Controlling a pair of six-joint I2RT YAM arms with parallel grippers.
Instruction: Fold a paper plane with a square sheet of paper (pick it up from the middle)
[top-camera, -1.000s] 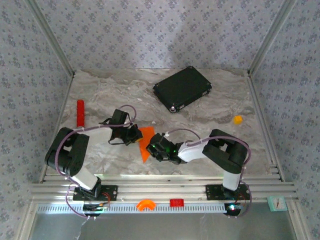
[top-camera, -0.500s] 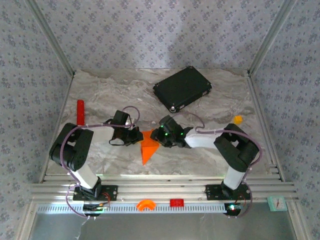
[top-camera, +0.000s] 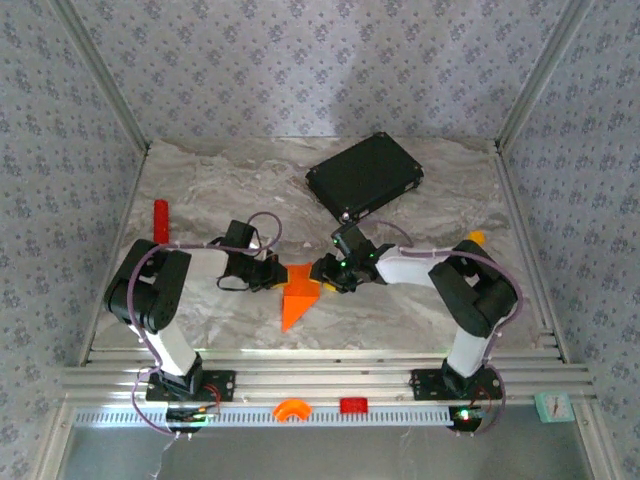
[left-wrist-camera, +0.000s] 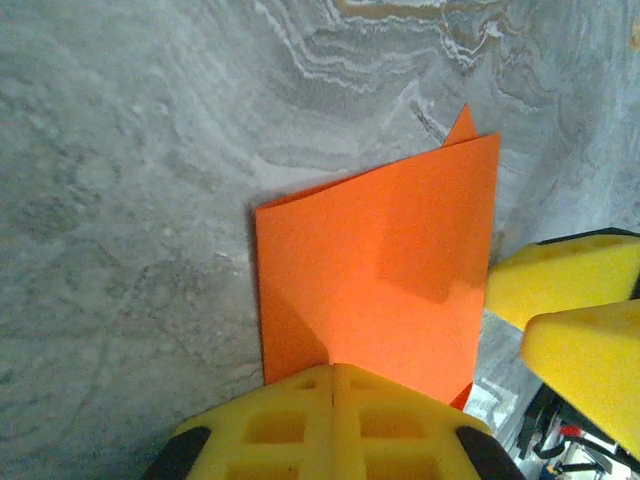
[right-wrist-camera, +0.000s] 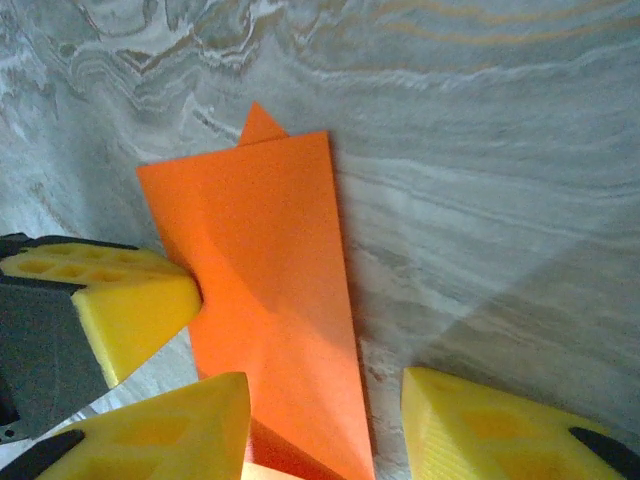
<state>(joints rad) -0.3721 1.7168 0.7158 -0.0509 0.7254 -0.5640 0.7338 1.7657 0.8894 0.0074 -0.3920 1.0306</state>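
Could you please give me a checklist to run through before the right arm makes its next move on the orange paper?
1. Left end effector shut on the orange paper: ok.
2. Right end effector open, with the paper's edge between its fingers: ok.
3. Right end effector gripping the paper: not ok, its jaws stand apart.
4. Folded layers lying flat on the table: cannot tell.
5. Black case and red cylinder well apart from the paper: ok.
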